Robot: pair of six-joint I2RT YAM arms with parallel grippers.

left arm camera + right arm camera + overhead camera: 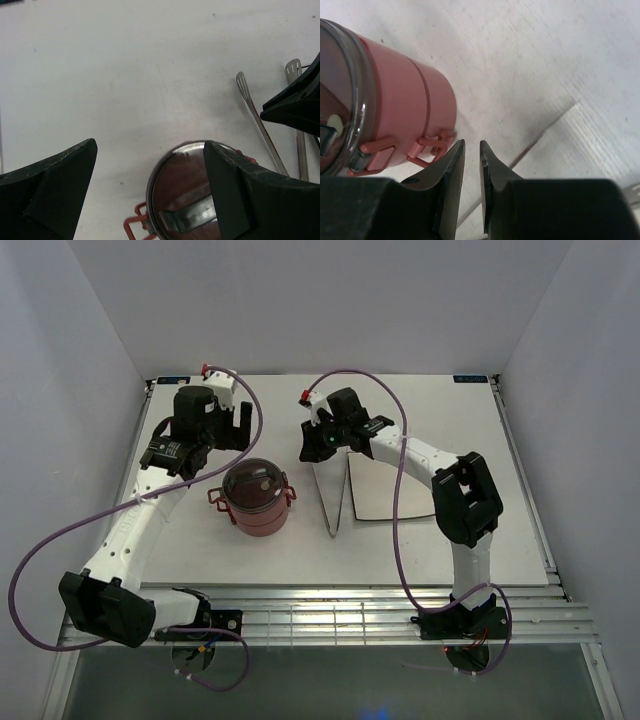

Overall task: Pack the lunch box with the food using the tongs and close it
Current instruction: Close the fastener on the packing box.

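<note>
— Were the left fingers gripping anything?
— No, they were spread wide and empty, with the closed lunch box below them.
— And the right fingers?
— Barely parted, empty; lunch box to their left, tongs on the tabletop nearby.

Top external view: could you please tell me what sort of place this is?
Probably a robotics lab cell: plain white walls around a table, two robot arms bolted at its near edge, a lunch box and tongs as props.
</note>
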